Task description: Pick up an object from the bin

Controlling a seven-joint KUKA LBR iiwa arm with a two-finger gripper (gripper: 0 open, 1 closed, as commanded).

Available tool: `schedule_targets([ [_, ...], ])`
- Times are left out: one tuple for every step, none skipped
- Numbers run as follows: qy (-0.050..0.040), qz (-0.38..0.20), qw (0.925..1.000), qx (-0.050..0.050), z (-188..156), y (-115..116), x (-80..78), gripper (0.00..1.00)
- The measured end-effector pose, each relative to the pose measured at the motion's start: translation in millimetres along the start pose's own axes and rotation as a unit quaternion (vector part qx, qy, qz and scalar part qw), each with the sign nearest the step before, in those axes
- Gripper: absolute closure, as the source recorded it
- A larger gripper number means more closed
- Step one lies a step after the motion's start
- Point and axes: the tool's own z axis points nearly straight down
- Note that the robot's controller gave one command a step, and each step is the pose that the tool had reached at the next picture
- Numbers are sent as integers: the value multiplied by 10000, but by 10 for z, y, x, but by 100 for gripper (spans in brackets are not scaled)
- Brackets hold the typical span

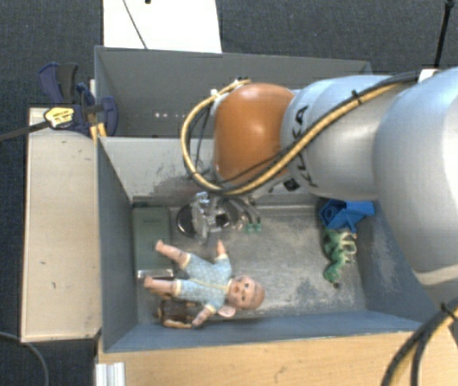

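Blue-clad doll (207, 283) beside tool (213, 218), green dinosaur (339, 253) well apart

Dark lettering (300, 129) on the silver arm (378, 147), partly behind a cable (337, 112), reads KUKA.

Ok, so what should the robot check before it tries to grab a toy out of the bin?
1. Gripper is inside the bin, near its back wall: ok.
2. Which thing is straight below it: cannot tell. A dark round thing and a small green thing lie closest.
3. Nothing held yet: cannot tell.
4. Doll in blue lies flat at the front with room round it: not ok, a brown thing is tucked against it.
5. Green dinosaur and blue toy are out of the way on the right: ok.
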Motion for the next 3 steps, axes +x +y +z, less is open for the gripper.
schedule_targets([
  [1, 7, 10000, 0, 0, -1, 0, 100],
  [19, 74, 10000, 11, -106, 202, 257, 100],
  [3, 106, 9999, 4, -178, 332, 391, 0],
])
